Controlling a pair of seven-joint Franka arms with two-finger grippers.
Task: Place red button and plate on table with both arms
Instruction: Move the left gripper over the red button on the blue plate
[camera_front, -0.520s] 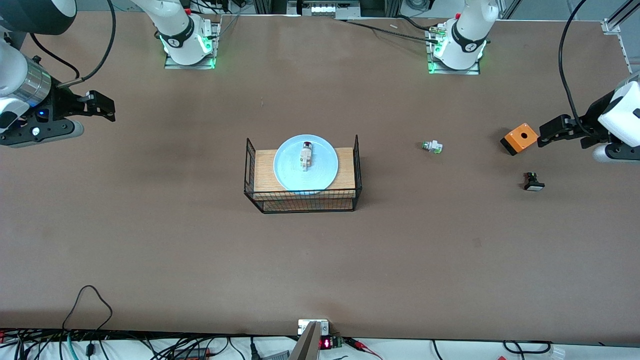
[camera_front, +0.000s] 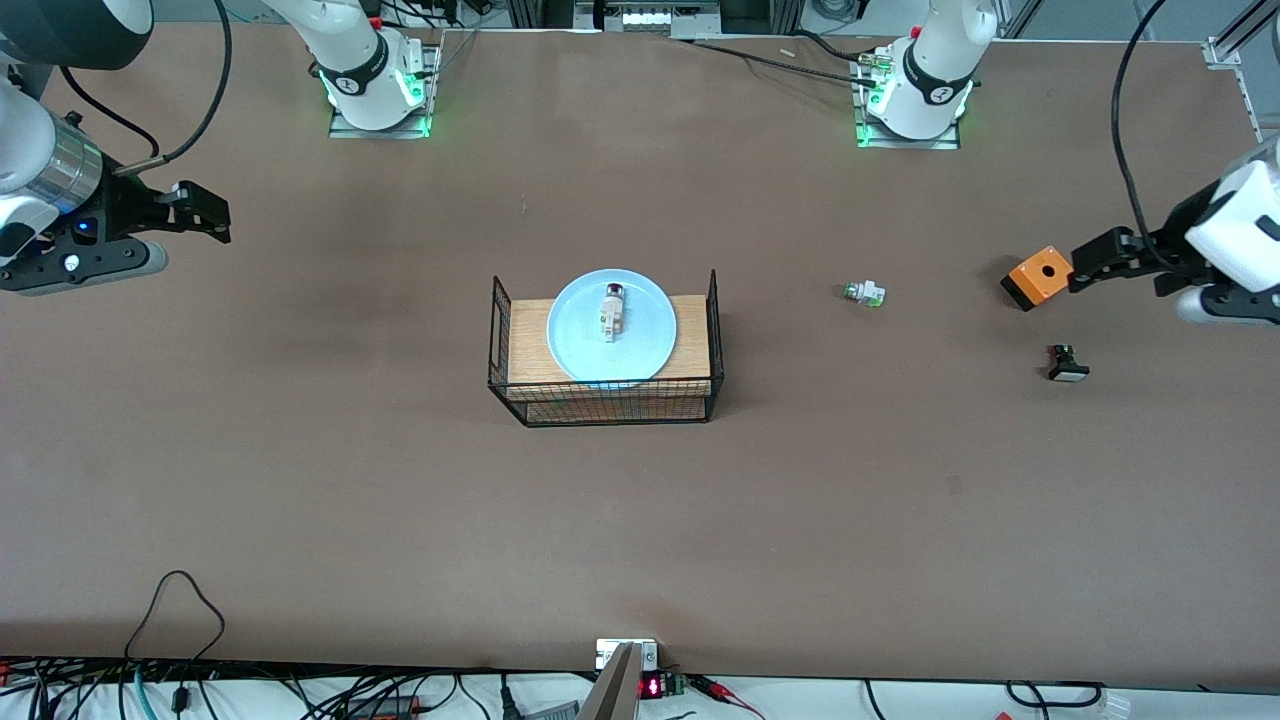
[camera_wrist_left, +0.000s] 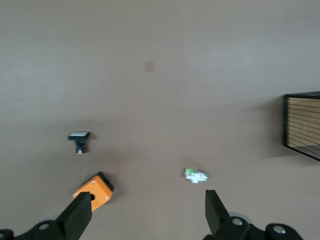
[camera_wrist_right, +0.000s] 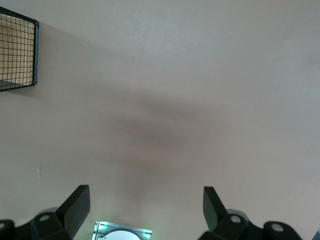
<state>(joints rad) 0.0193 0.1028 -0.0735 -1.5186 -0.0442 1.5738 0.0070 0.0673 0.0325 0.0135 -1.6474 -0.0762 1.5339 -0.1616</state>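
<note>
The light blue plate (camera_front: 575, 330) rests on the wooden top of a black wire basket (camera_front: 605, 400) in the middle of the brown table (camera_front: 400, 500). On the plate lies the red button (camera_front: 612, 312), whitish with its dark red cap pointing toward the robots' bases. My left gripper (camera_front: 1085, 268) hangs open over the table at the left arm's end, beside an orange box (camera_front: 1040, 277); in the left wrist view its gripper (camera_wrist_left: 147, 210) holds nothing. My right gripper (camera_front: 205, 215) hangs open and empty over bare table at the right arm's end, seen also in its wrist view (camera_wrist_right: 145, 205).
A green-capped whitish button (camera_front: 864, 293) lies between the basket and the orange box (camera_wrist_left: 94, 190). A black-and-white button (camera_front: 1066, 363) lies nearer the front camera than the box. The basket's mesh wall (camera_wrist_right: 17, 52) shows in the right wrist view.
My left gripper has shifted slightly toward the orange box and the robots' bases. The right arm, the plate and the button have not moved.
</note>
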